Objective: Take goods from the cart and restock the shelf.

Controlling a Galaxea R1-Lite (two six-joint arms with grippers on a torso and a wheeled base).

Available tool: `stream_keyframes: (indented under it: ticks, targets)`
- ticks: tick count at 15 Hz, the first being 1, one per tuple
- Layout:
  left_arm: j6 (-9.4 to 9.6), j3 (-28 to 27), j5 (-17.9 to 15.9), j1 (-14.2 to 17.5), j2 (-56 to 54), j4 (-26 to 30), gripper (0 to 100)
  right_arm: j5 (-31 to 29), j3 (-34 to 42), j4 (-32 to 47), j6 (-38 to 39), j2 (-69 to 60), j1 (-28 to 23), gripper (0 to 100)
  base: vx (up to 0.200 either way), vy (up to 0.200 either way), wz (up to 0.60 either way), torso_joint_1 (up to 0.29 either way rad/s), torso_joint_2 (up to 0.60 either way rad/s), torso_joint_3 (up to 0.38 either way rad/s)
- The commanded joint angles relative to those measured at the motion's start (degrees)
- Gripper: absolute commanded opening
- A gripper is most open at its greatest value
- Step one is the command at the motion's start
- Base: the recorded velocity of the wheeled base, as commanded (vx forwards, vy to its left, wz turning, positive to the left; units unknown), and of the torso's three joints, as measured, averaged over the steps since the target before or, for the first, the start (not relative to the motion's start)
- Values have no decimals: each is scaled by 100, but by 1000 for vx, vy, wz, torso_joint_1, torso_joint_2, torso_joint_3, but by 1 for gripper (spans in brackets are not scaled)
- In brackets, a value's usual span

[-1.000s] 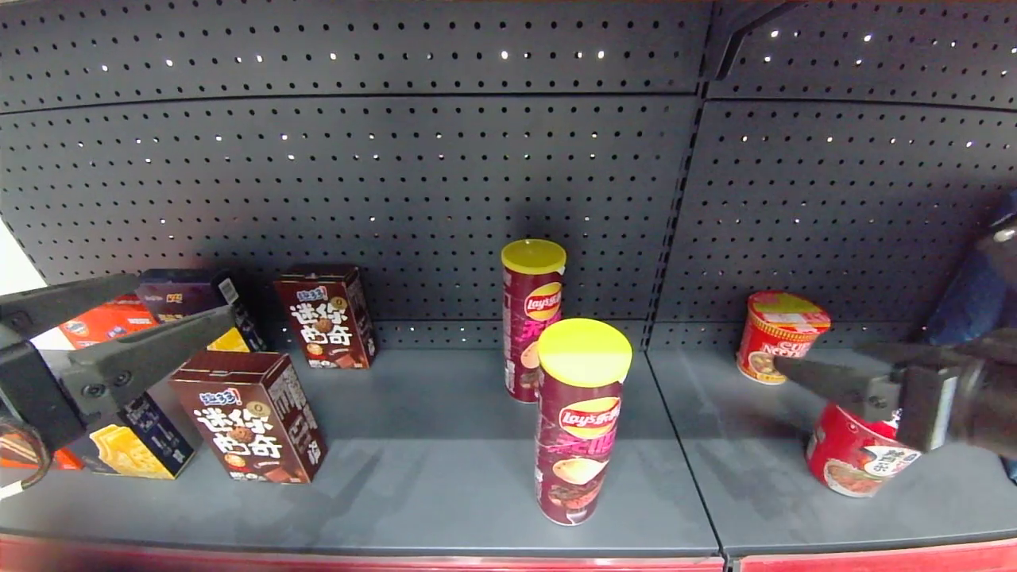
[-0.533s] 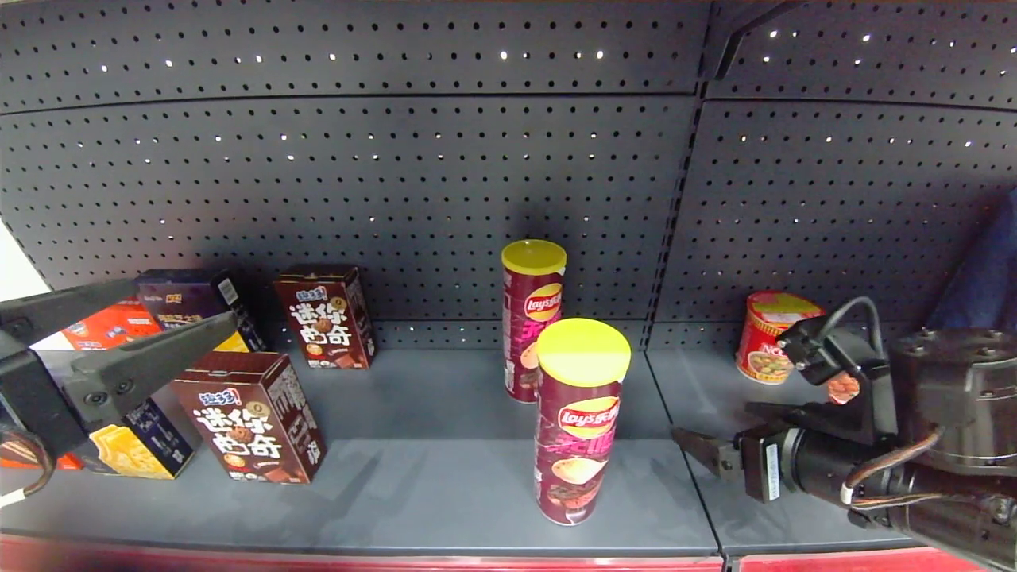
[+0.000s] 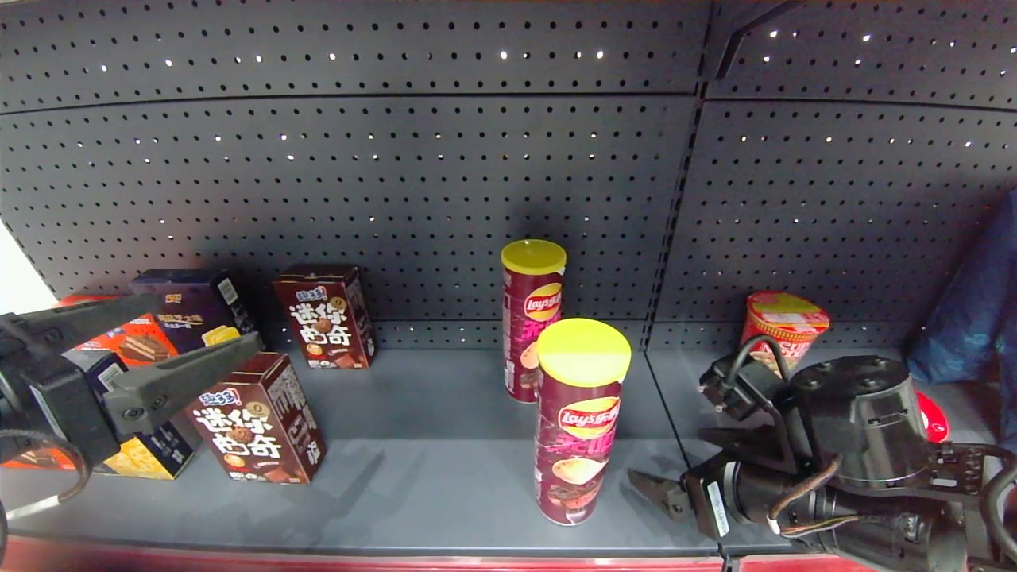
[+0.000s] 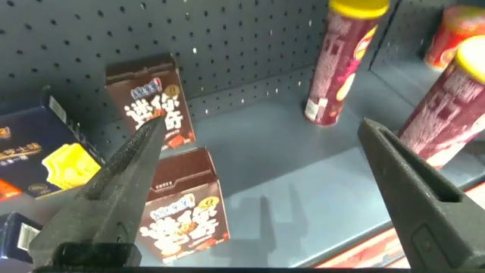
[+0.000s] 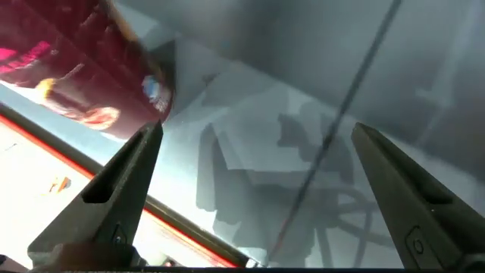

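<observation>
The grey shelf (image 3: 445, 453) fills the lower half of the head view, backed by a perforated panel (image 3: 397, 175). At centre stand two tall maroon chip cans with yellow lids, both upright. The front can (image 3: 578, 421) is near the shelf's front edge, and the rear can (image 3: 531, 318) is just behind it, close to the panel. In the lower left a brown biscuit box (image 3: 254, 421) stands forward, with a second brown box (image 3: 326, 318) behind it against the panel. Further left are a dark blue box (image 3: 195, 302), an orange box (image 3: 131, 345) and a blue-and-yellow cracker box (image 3: 147, 457). At right a red noodle cup (image 3: 783, 318) stands near the panel, and a blue bag (image 3: 965, 318) sits at the right edge.

The left gripper (image 3: 210, 319) hangs at the left edge in front of the boxes, its fingers (image 4: 114, 189) spread wide and holding nothing. The right gripper (image 3: 667, 457) is at the lower right, low over the shelf and just right of the front can. Its fingers (image 5: 121, 189) are also spread wide over bare shelf floor, apart from the can.
</observation>
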Motion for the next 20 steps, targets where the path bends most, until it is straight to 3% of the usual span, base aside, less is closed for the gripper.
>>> stream_keyframes:
  ticks: [1, 10, 20]
  targets:
    - [30, 113, -12, 2, 39, -3, 100, -21, -155, 1, 1, 246, 48, 100, 0, 0, 0, 0, 0, 0]
    - [39, 148, -47, -7, 48, -3, 100, -48, -726, -25, 10, 773, 154, 100, 0, 0, 0, 0, 0, 0]
    - [30, 192, -47, -7, 48, -3, 100, -48, -796, -131, 10, 870, 347, 100, 0, 0, 0, 0, 0, 0]
